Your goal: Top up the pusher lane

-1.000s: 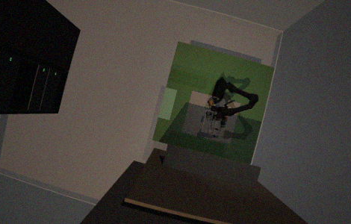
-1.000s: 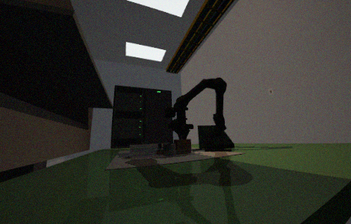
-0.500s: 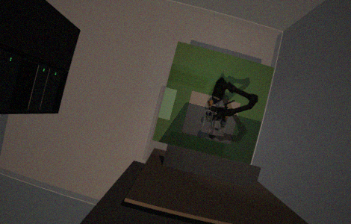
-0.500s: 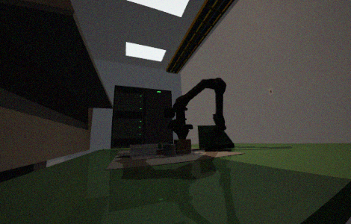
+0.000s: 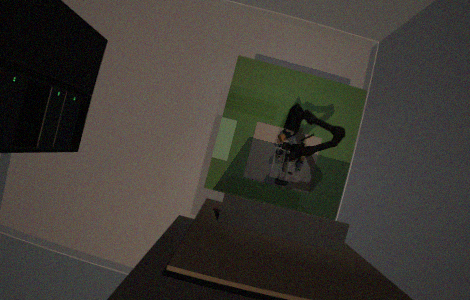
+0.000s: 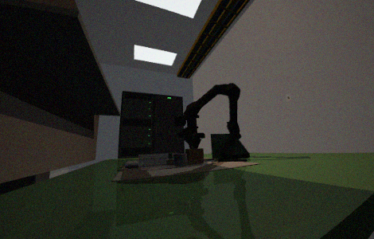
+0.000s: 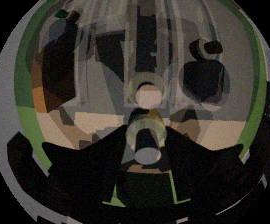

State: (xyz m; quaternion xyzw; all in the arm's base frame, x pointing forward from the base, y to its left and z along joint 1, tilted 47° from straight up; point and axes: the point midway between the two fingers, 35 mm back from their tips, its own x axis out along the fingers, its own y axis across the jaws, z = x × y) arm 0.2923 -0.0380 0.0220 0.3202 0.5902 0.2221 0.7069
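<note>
Gripper [image 7: 146,137] clamping the matching jar [image 7: 146,152] at frame centre, lining it up with the lane [image 7: 147,30] above for front-loading.

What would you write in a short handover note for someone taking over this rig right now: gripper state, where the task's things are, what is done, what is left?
Gripper: shut on the loose jar, held low at the front of the pusher lane.
Lane jar: in the lane straight ahead, close before the held jar; contact cannot be judged.
Another dark jar stands to the right, untouched.
Done: matching jar picked and lined up with the lane.
Left: push the row back gently, seat the new jar behind the front stop, release.
</note>
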